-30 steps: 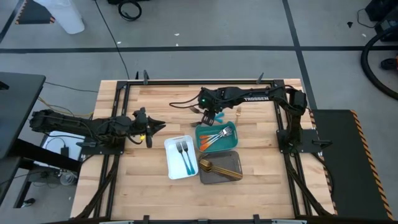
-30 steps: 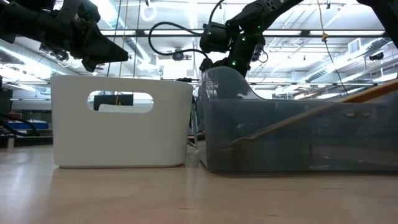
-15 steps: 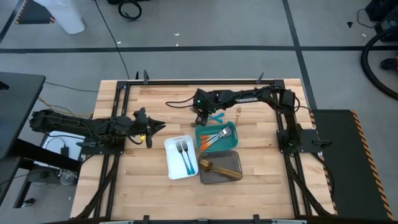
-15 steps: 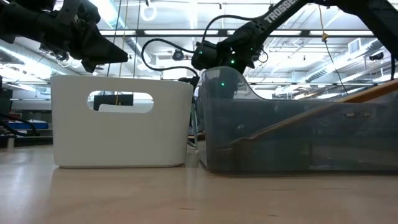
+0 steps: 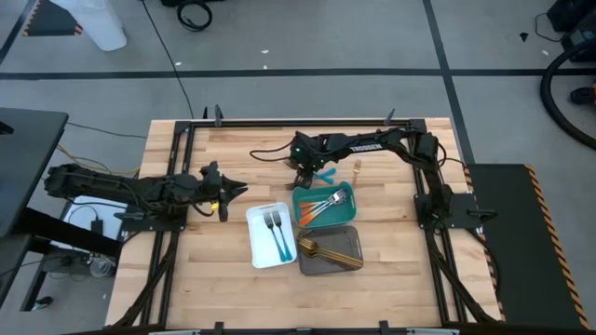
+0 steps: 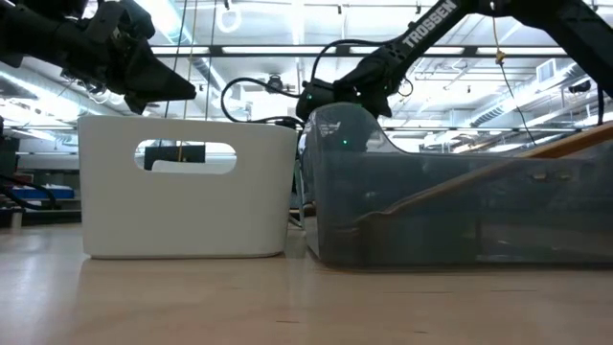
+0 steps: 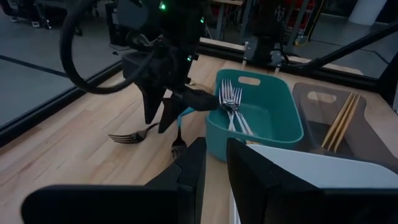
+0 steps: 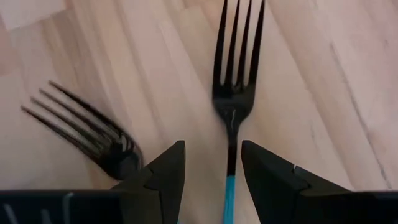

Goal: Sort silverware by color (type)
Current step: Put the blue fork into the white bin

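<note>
Silverware lies partly sorted on the wooden table. One fork with a blue handle rests flat on the bare wood just behind the teal tray, and a second fork lies close beside it, angled away; its handle is hidden. The right gripper is low over the blue-handled fork, its two fingers parted narrowly with the neck of the fork between them and a small gap on each side, not yet closed on it. In the left wrist view, the same gripper points down at the table next to the teal tray.

Inside the teal tray are several forks with orange handles. The white tray holds two forks with blue handles. The grey tray holds gold utensils.

The left gripper waits above the left side of the table, well apart from the trays, fingers nearly together and holding nothing.
</note>
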